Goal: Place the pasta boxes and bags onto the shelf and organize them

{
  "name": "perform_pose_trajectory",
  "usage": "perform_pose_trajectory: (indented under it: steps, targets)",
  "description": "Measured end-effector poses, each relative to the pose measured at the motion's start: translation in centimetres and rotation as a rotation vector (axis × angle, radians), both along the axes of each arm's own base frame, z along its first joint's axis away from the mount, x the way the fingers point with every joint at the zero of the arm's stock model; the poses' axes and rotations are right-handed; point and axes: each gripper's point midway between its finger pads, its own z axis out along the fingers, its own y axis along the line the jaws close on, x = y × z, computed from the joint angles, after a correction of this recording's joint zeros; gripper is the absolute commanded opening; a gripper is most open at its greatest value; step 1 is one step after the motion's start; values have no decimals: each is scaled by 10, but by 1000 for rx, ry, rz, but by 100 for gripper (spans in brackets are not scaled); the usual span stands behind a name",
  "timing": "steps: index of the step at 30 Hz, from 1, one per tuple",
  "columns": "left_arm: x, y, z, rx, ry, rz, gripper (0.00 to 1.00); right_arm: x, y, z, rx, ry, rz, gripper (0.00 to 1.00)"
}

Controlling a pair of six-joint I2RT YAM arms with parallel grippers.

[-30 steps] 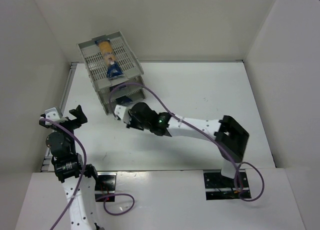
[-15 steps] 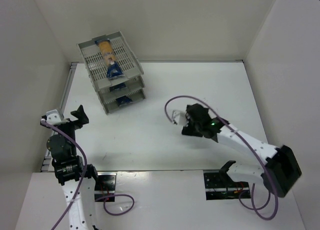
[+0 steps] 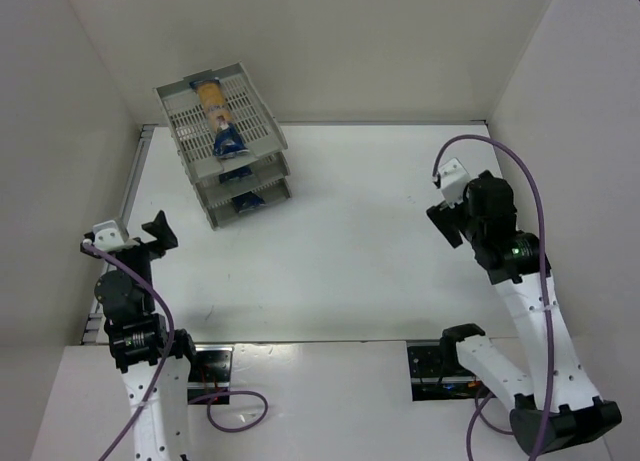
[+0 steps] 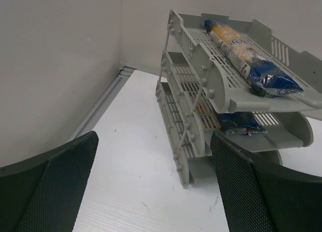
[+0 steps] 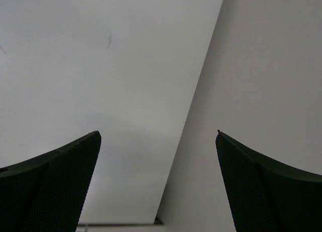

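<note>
I see left gripper (image 4: 156,191) and right gripper (image 5: 158,186) both spread wide and empty, well apart from the shelf (image 4: 216,91), one pasta bag (image 4: 246,56) on its top tier, another bag (image 4: 239,124) on the middle.

Shelf (image 3: 258,116): on the table (image 3: 350,251), at its far left corner.
Top bag (image 3: 217,116): lies lengthwise in the shelf's top tier.
Middle bag (image 4: 239,122): in the tier below.
Bottom bag (image 3: 248,199): in the lowest tier, at the shelf's front.
Left gripper (image 3: 140,236): before the shelf, to its left.
Right gripper (image 3: 445,219): well right of the shelf.
</note>
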Motion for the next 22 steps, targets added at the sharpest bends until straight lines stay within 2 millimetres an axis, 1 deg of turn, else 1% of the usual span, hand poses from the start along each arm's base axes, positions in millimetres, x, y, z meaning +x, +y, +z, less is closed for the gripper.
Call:
perform_pose_trajectory:
  steps: [2, 4, 7, 9, 13, 19, 22]
  targets:
    - [0, -1, 0, -1, 1, -5, 99, -17, -13, -12, 8, 71, -40, 100]
    - [1, -2, -1, -2, 4, -10, 99, -35, -22, -25, 15, 143, -69, 100]
    - [1, -4, -3, -3, 10, -15, 99, -63, -26, -42, 35, 220, -91, 100]
    - [1, -5, -3, -4, 11, -21, 99, -76, -27, -47, 45, 245, -100, 100]
    - [2, -8, -3, -4, 13, -31, 99, -91, -29, -49, 70, 252, -137, 100]
    - [2, -9, -3, -4, 13, -39, 99, -98, -32, -45, 114, 200, -204, 100]
    - [3, -11, -3, -4, 13, -43, 99, -102, -36, -47, 135, 172, -249, 100]
